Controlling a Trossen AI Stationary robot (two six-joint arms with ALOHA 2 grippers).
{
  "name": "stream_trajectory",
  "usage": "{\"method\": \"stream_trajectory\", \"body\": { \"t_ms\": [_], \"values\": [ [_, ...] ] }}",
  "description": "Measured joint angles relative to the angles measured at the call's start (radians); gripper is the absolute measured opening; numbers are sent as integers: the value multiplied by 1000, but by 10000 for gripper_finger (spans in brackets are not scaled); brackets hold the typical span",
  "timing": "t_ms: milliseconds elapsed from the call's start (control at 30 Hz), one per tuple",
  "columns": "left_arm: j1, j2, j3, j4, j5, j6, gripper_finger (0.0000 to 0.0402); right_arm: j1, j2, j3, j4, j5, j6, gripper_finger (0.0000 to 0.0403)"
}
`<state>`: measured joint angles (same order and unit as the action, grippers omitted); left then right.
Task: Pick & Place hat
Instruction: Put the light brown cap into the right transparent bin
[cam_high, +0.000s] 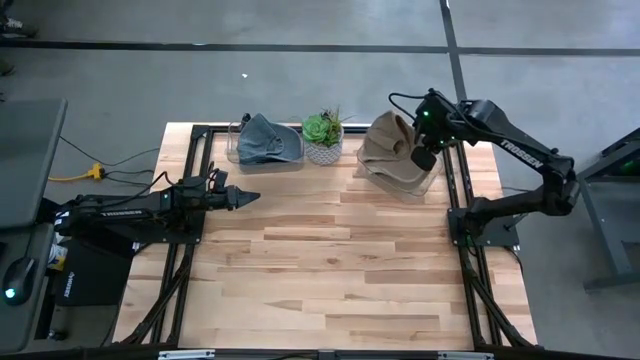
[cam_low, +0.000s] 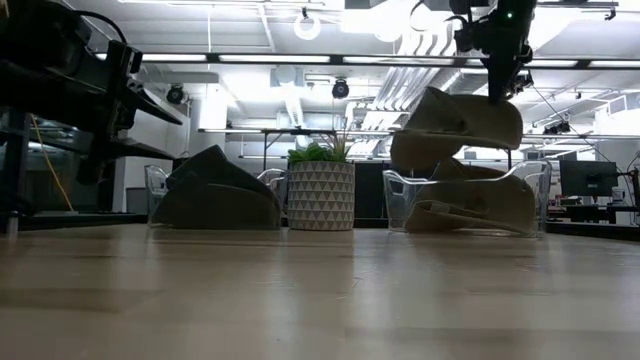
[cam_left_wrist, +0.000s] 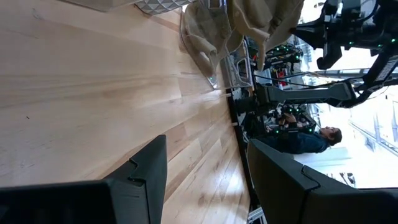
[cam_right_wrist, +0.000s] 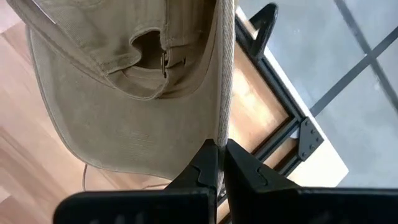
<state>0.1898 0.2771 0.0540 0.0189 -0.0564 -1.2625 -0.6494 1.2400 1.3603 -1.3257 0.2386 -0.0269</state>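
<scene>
A tan cap (cam_high: 388, 138) hangs from my right gripper (cam_high: 424, 157) above a clear bin (cam_high: 428, 182) at the table's far right; more tan caps (cam_low: 470, 212) lie in that bin. In the low view the held cap (cam_low: 455, 118) is clear of the bin (cam_low: 395, 200), below my right gripper (cam_low: 508, 88). The right wrist view shows the cap's crown and back strap (cam_right_wrist: 163, 59). My left gripper (cam_high: 240, 199) waits open over the table's left side, touching nothing. My right gripper (cam_right_wrist: 221, 155) pinches the tan cap's brim (cam_right_wrist: 223, 118), seen edge-on, between its two fingers. The fingers come from above, pointing down. The cap is lifted clear, its crown (cam_low: 420, 150) hanging lower toward the table's left, above the caps in the bin.
A second clear bin (cam_high: 238, 150) at the far edge holds a blue-grey cap (cam_high: 268, 140). A potted plant (cam_high: 323, 135) stands between the two bins. The wooden table's middle and near part (cam_high: 330, 270) lies bare. A person (cam_left_wrist: 311, 138) shows beyond the table.
</scene>
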Motion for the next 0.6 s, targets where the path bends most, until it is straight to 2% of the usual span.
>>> {"method": "stream_trajectory", "body": {
  "t_ms": [600],
  "values": [
    [0, 0, 0, 0, 0, 0, 183, -65, 0, -122, 38, -44, -2, 2]
  ]
}}
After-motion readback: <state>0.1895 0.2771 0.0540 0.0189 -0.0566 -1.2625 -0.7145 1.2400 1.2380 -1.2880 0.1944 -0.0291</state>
